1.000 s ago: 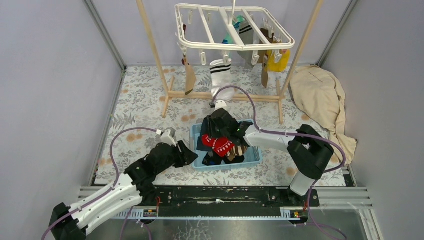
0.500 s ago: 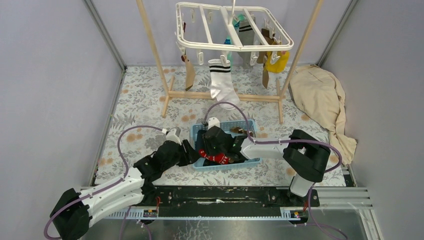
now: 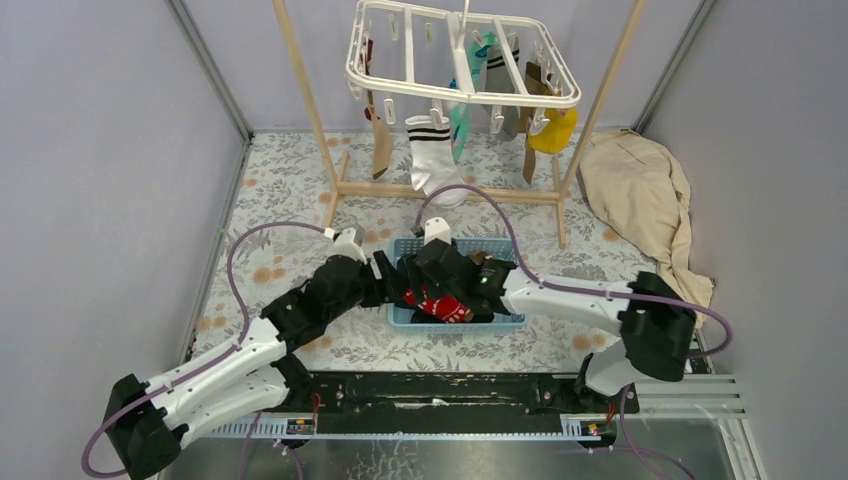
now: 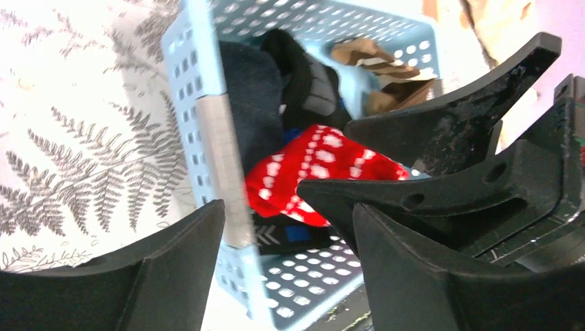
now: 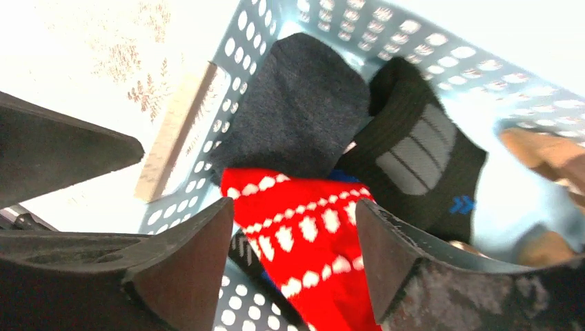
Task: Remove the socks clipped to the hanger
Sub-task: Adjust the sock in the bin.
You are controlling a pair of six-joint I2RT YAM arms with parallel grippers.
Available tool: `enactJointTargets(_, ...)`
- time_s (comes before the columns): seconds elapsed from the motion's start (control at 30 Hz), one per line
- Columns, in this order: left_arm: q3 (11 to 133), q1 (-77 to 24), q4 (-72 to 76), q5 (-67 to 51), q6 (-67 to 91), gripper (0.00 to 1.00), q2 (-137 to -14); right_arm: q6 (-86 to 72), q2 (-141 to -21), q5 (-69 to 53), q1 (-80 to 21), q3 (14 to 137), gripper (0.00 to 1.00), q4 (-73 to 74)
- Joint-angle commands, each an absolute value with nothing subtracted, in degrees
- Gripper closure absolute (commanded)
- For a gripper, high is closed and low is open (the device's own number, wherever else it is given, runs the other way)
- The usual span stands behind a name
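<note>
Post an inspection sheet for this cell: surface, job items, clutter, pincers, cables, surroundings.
Surface: floral-print mat, flat.
Job's things: white hanger on the wooden rack; white striped sock, teal sock, yellow sock, brown sock clipped on. Red sock tops the pile in the blue basket.
Clutter: beige cloth heaped at right.
Grippers: left pincer open at the basket's left wall; right pincer open above the red sock, holding nothing.
Cables: purple cables loop off both arms.
Surroundings: grey walls.

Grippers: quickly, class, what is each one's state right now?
Left gripper: open, holding nothing.
Right gripper: open above the red sock, holding nothing.
</note>
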State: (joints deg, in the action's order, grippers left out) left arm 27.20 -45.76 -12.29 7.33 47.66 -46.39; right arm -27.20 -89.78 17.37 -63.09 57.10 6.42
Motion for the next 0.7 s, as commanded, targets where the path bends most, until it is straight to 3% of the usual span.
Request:
enactJointTargets(0.0,34.04,-46.01,-15.94,6.76,44.22,0.21,-48.43,-25.19,-81.4,16.55,-64.17,64.87,0.24,11.06)
enactJointTargets(0.17,40.39,-46.05,-22.79,6.77,40.76,0.06,-51.33,-25.01,-72.15,14.78,-64.13,62.42,0.07,12.79)
enactJointTargets(0.47,46.45,-46.04,-25.4,5.41,41.82,0.01,-55.84,-26.96,-62.22,17.28,-63.1,53.35,0.03,16.99)
enactJointTargets(0.57,48.31,-46.03,-25.63,4.27,40.7,0.01,-57.79,-28.08,-58.96,13.04,-57.0,50.15,0.02,17.59)
enactJointTargets(0.67,49.24,-46.03,-25.95,3.63,39.47,0.01,-59.74,-29.49,-56.01,0.09,-42.3,45.97,0.03,15.28)
